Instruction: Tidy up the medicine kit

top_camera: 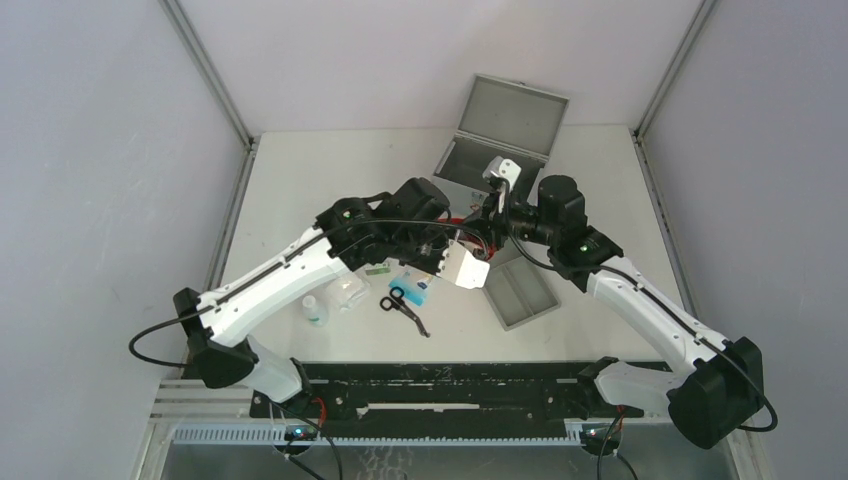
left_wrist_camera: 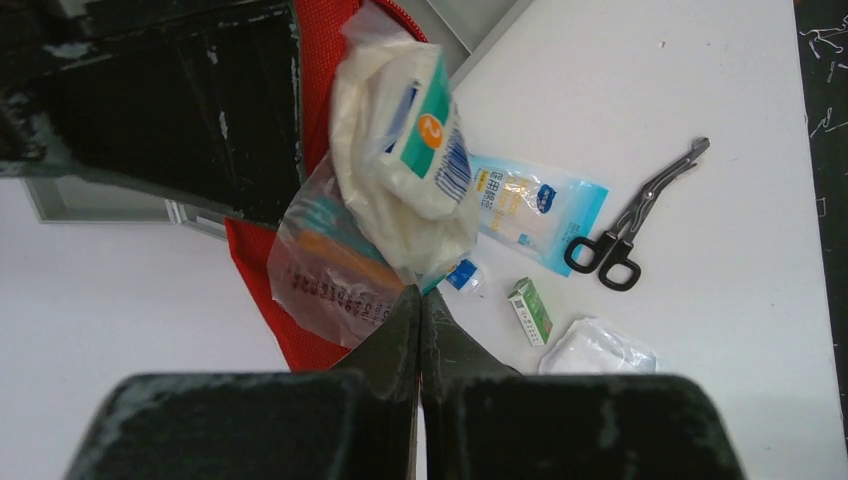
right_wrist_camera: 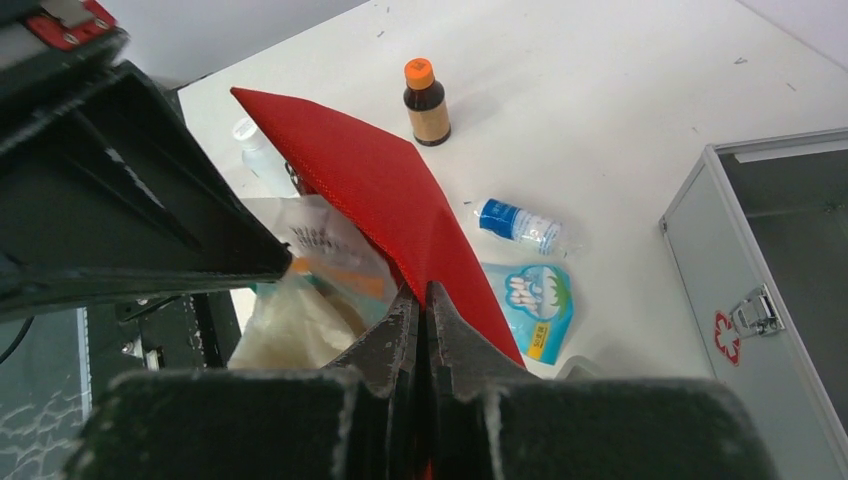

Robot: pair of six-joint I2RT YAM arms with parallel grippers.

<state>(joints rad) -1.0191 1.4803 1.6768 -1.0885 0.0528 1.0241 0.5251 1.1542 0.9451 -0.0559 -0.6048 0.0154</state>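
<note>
The medicine kit (top_camera: 497, 150) stands open at the back of the table, lid up; its front with latch and red-white sticker shows in the right wrist view (right_wrist_camera: 745, 330). My right gripper holds a red pouch (right_wrist_camera: 375, 190) up over the table's middle. My left gripper (left_wrist_camera: 420, 300) is shut on a clear bag (left_wrist_camera: 300, 345). My right gripper (right_wrist_camera: 422, 295) is shut on the pouch's edge. Clear bags, one with a gauze pack (left_wrist_camera: 410, 150) and one with red print (left_wrist_camera: 330, 275), hang out of the pouch. From above, the grippers (top_camera: 447, 243) (top_camera: 478, 222) meet in front of the kit.
On the table lie black scissors (left_wrist_camera: 635, 220), a blue packet (left_wrist_camera: 535, 210), a green box (left_wrist_camera: 530, 310), a clear white packet (left_wrist_camera: 595, 350), a brown orange-capped bottle (right_wrist_camera: 427, 103), a small blue-labelled bottle (right_wrist_camera: 520, 226) and a white bottle (top_camera: 315, 310). A shallow grey tray (top_camera: 520, 295) sits at right.
</note>
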